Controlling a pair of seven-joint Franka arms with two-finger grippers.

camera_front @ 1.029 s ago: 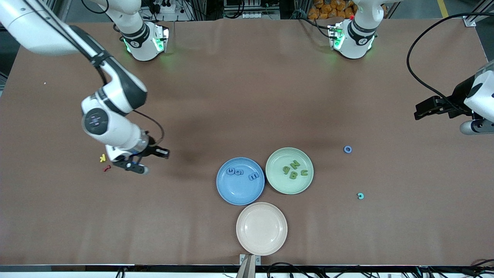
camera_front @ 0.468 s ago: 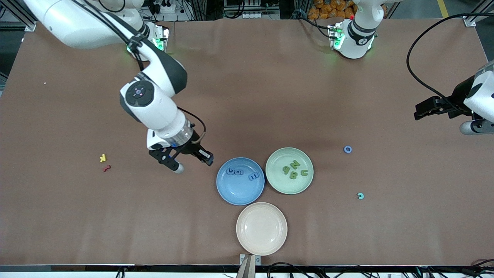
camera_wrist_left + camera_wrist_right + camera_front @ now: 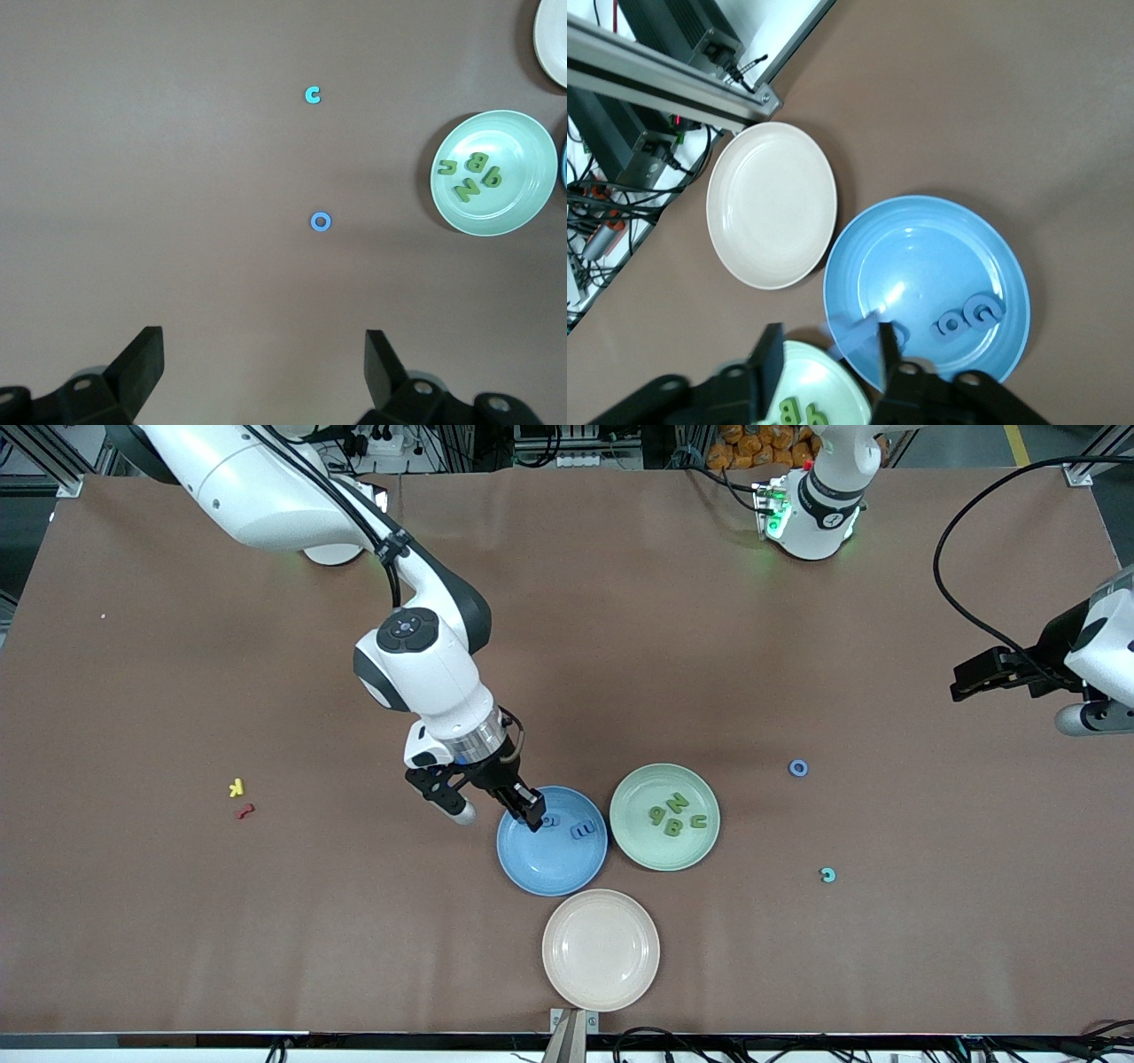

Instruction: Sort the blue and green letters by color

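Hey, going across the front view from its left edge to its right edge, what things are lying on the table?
yellow K → red squiggle → blue plate → green plate → blue O ring → teal C. The cream plate overlaps both plates, so it is left out.

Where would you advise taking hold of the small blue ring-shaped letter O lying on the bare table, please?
The blue O lies flat and alone on the table, toward the left arm's end. I would probably come straight down from above and pinch across its outer rim; it looks too low for a side approach, and nothing crowds it.
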